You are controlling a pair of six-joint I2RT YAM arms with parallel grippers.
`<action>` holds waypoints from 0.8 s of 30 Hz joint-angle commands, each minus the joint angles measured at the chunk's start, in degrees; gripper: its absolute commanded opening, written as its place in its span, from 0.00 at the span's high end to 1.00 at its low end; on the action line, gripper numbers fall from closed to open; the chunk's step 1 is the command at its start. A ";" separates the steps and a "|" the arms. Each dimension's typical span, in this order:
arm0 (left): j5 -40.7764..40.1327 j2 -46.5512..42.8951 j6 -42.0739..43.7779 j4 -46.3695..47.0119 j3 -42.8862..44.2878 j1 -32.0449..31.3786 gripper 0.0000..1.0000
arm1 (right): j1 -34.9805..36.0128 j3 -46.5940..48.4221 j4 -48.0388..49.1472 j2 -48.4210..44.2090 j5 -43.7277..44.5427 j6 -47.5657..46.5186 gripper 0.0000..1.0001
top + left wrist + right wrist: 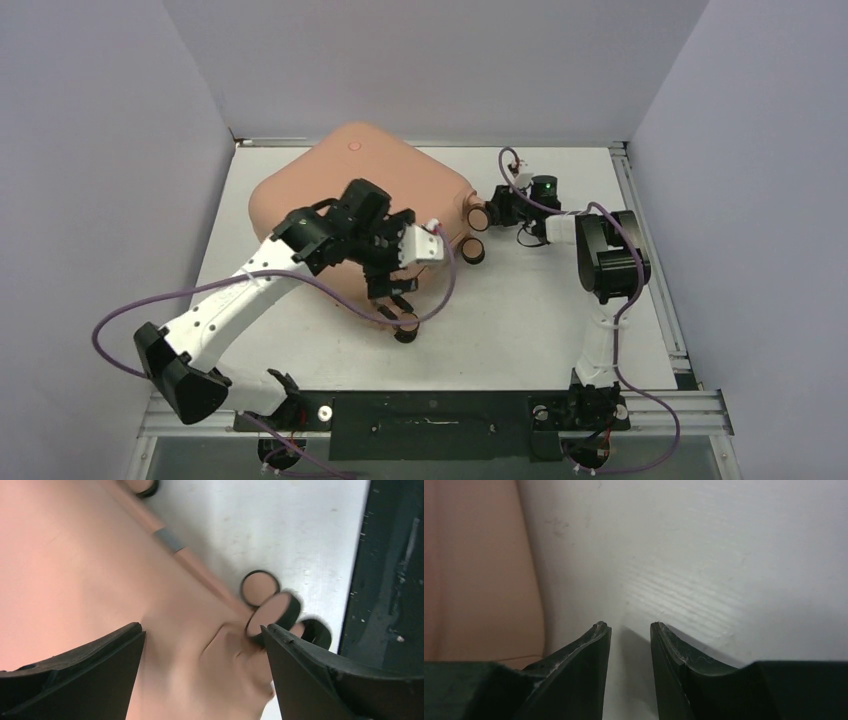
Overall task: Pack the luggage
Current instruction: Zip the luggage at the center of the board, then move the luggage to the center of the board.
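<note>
Salmon-pink hard-shell suitcase with rounded corners (320, 180) lies flat on the white tabletop (520, 320), upper left of centre in the top view. Its two halves are together and the small round logo dot (353, 146) faces up. No black lining shows in any view, and there are no loose items on the tabletop.

Left jaws: spread wide and holding nothing. In the left wrist view they straddle the shell's corner beside the pink-and-black caster wheels (275, 611), centre-right of that frame. I can't tell whether either one touches the shell. A small grey patch (172, 540) sits on the seam at upper centre of that view. I can't tell if it's a fastener.

Right jaws: a narrow gap with nothing in it. They point at bare tabletop, with the shell along the left edge of the right wrist view. In the top view they sit just beside the wheels on the case's right end.

My read is that you're near the end: contents presumably in, lid down. You have yet to confirm the seam is fastened all round, since the frames don't show it. After that, back both arms off. Standing the case on its wheels may also remain, if you want that.
</note>
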 commanded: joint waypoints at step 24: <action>-34.53 -11.14 -48.99 23.79 -9.92 60.94 0.19 | 1.09 -11.77 15.71 -14.23 -4.15 5.17 0.45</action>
